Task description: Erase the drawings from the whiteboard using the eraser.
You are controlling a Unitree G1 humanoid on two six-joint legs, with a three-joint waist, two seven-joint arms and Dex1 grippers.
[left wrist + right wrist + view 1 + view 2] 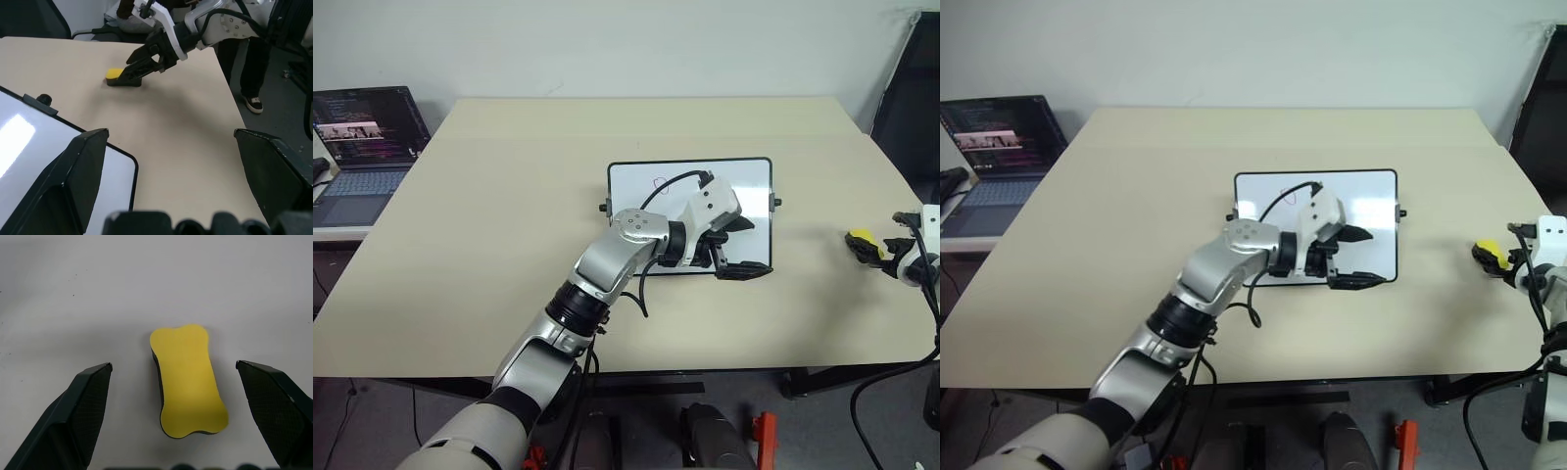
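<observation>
The whiteboard lies flat at the middle of the tan table. A small oval drawing shows in its upper left part; my left arm hides part of the board. My left gripper hovers open over the board's right side, pointing right, with nothing between its fingers. The yellow eraser lies on the table near the right edge. In the right wrist view the eraser sits between the spread fingers of my right gripper, which is open and not touching it.
An open laptop stands on a lower surface to the left of the table. A dark chair stands beyond the table's right corner. A person's leg and shoe show past the table's right edge.
</observation>
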